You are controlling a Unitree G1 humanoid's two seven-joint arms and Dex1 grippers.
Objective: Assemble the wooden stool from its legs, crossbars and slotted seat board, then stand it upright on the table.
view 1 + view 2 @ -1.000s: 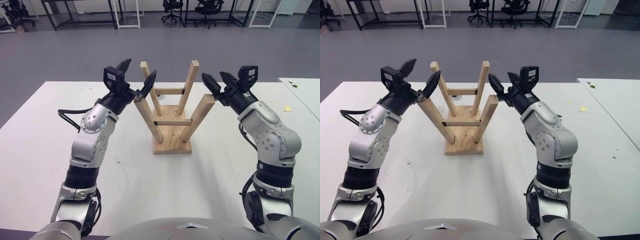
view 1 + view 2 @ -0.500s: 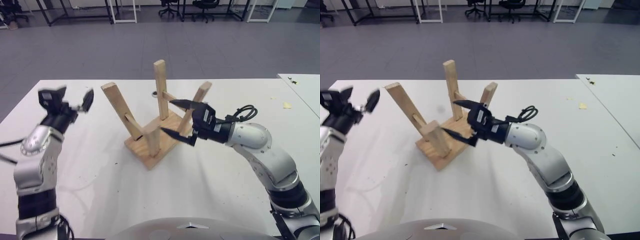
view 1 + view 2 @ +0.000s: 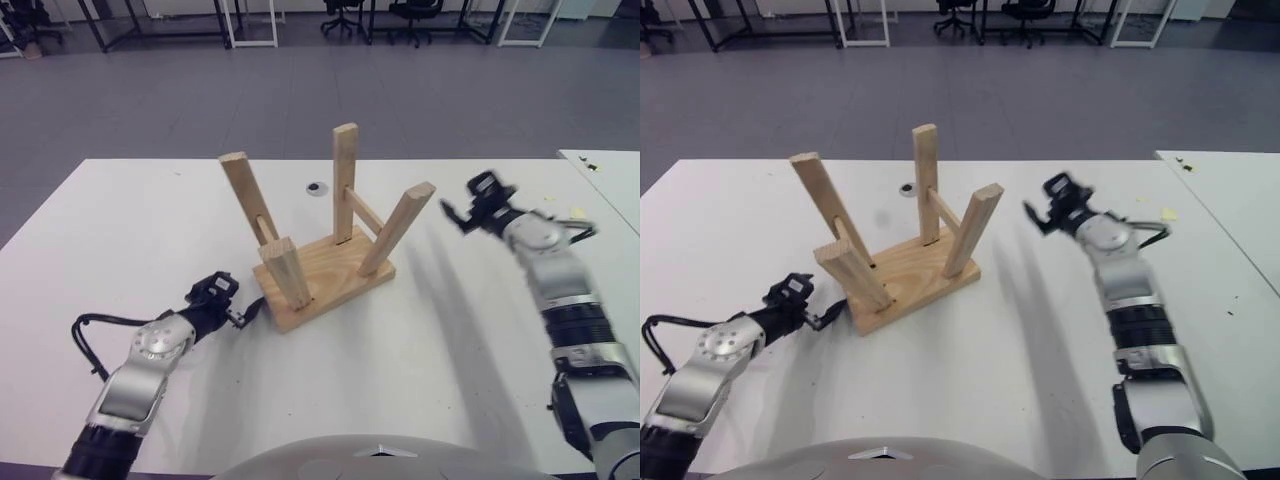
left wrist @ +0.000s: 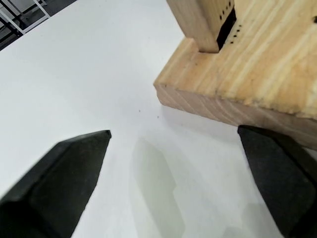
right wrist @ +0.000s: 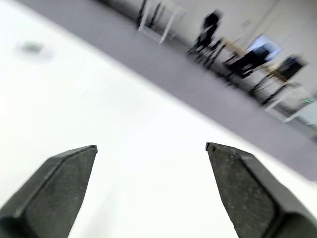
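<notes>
White table fills the near view, with grey floor, office chairs and metal table frames far behind it. On the middle of the table the wooden stool stands upside down, its pale slotted seat board flat on the surface. Four square legs rise from the board and splay outward, and thin crossbars join the left pair and the right pair. Dark slots show where the legs enter the board. The left gripper lies low on the table just beside the board's near left corner, its fingers spread apart and holding nothing. The right gripper hangs raised to the right of the stool, well apart from it, its fingers also spread wide. A small dark round mark sits on the table beyond the stool.
</notes>
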